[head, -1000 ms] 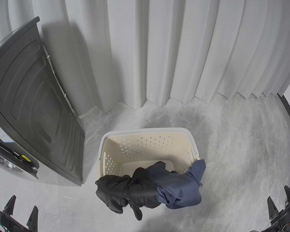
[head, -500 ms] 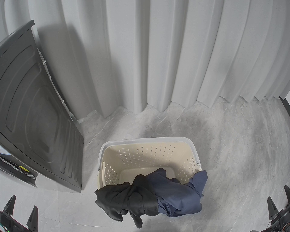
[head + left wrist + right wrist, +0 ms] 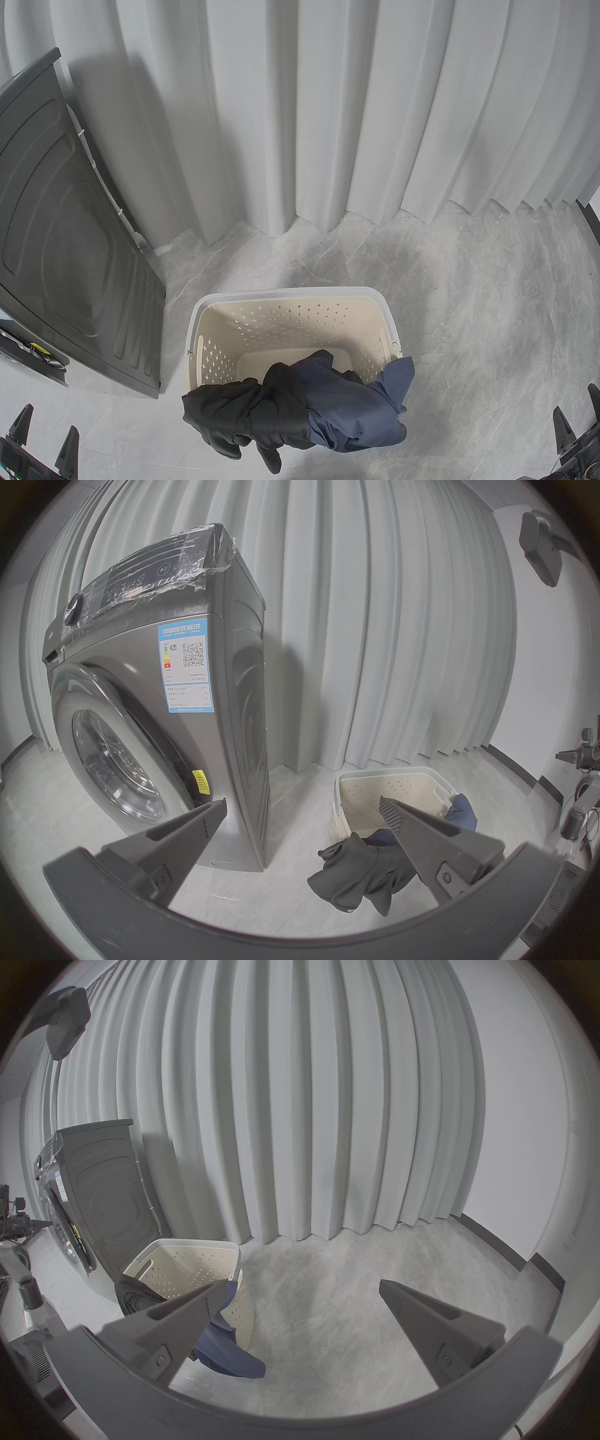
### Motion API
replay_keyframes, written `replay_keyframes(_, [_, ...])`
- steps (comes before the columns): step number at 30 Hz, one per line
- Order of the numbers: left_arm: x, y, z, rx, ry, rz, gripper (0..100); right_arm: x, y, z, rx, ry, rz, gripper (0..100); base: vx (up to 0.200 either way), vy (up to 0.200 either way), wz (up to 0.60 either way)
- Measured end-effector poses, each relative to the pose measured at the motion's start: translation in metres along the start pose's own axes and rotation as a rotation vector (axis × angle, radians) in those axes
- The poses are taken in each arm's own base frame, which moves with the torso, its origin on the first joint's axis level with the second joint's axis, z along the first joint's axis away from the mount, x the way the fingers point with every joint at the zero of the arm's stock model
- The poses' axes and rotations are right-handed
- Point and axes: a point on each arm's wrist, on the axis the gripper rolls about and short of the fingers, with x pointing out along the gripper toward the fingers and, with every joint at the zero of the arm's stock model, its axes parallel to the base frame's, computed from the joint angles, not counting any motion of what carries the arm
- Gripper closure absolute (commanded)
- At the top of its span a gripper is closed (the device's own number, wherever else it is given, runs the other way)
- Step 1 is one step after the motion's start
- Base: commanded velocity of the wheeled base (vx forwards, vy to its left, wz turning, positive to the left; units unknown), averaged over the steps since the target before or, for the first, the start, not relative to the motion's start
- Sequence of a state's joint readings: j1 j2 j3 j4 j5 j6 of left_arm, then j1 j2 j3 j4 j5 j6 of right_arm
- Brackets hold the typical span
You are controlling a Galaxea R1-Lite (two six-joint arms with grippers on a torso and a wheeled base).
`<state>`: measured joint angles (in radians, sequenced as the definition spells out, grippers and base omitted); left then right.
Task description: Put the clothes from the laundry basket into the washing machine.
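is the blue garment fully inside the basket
No, the blue garment drapes over the near rim of the laundry basket.

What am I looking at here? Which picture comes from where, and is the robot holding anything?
The picture looking down comes from the robot's head. The other two come from its wrists; the dark prongs there are the left gripper and the right gripper, both open and empty. On the floor stands a cream laundry basket, with a black garment and a blue garment draped over its near rim. The grey washing machine stands to the robot's left.
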<state>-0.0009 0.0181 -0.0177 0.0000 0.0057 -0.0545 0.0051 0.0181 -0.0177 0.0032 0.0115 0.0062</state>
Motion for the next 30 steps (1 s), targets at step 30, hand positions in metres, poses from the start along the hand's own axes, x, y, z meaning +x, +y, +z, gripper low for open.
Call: replay_keyframes(30, [0.0, 0.0, 0.0, 0.0, 0.0, 0.001, 0, 0.0, -0.0001, -0.0001, 0.0, 0.001, 0.003, 0, 0.133, 0.0, 0.0])
